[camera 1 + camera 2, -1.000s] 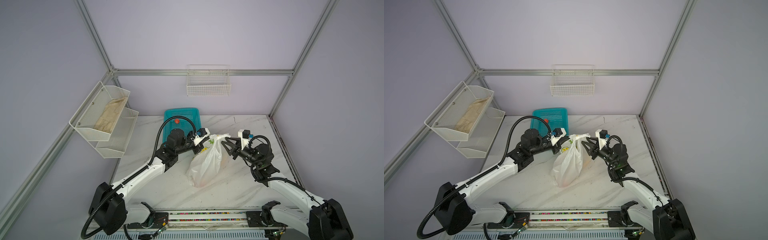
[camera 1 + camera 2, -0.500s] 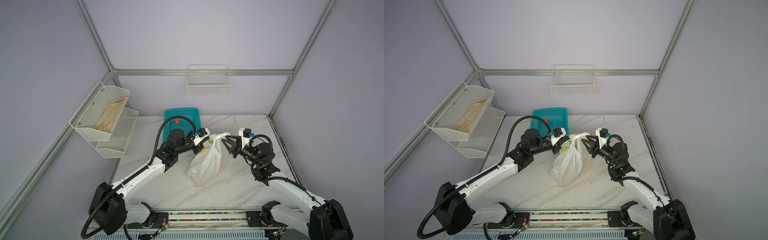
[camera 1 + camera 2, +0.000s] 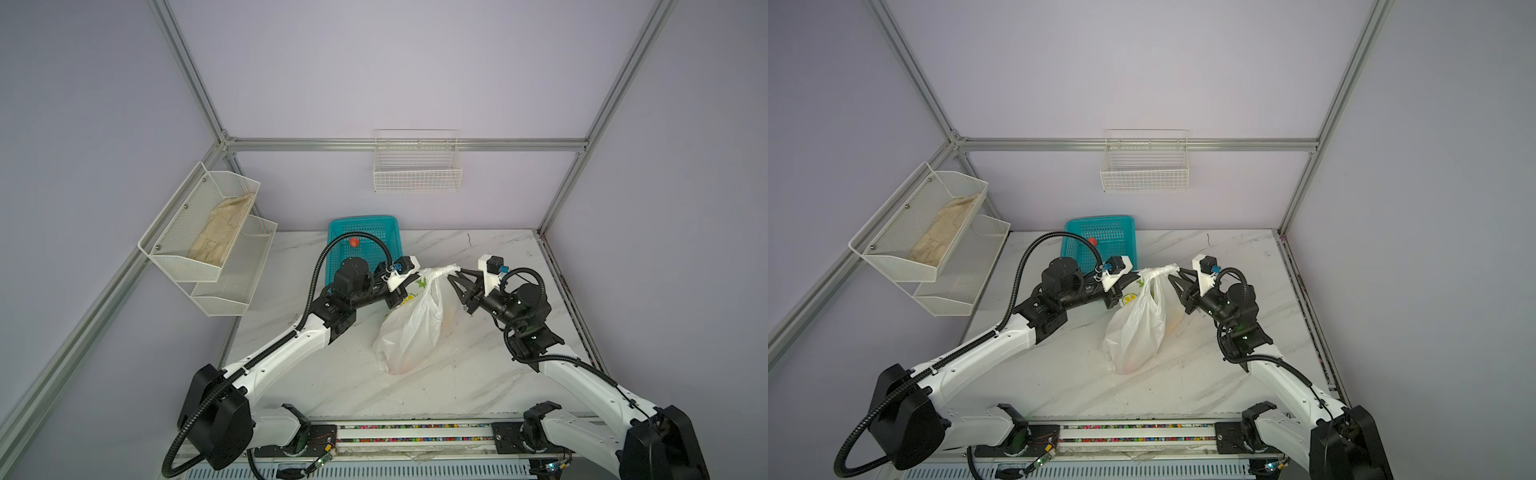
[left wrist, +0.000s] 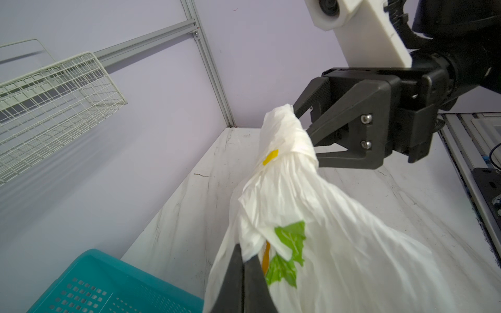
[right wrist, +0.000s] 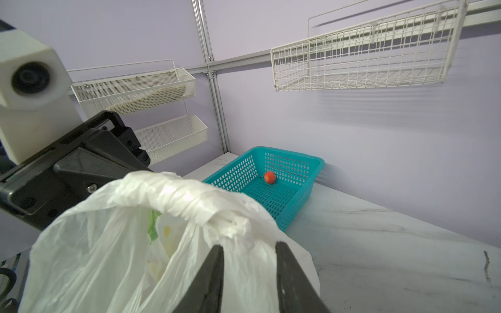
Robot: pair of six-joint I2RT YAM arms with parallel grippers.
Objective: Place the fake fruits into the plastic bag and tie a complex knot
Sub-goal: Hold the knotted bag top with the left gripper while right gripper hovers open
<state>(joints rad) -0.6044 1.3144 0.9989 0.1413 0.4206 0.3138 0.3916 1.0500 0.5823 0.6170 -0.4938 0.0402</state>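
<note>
Apparently unfinished: left pincer [image 4: 245, 253] clamps the plastic bag [image 3: 411, 328], right pincer [image 3: 453, 276] straddles the knot [image 4: 287, 135] half-open, a fruit [image 5: 269, 177] lies unbagged at eleven o'clock.

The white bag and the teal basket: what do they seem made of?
The bag looks like thin, faintly glossy plastic film: translucent, crinkled, twisted tight on top. The teal basket seems rigid moulded plastic: smooth walls, regular grid of holes.

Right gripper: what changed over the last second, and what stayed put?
The right gripper eased back slightly at the twisted top of the plastic bag, jaws narrowing around it but still apart. Nothing grabbed or released. The left gripper stays shut on the plastic bag; the red fruit stays in the teal basket.
</note>
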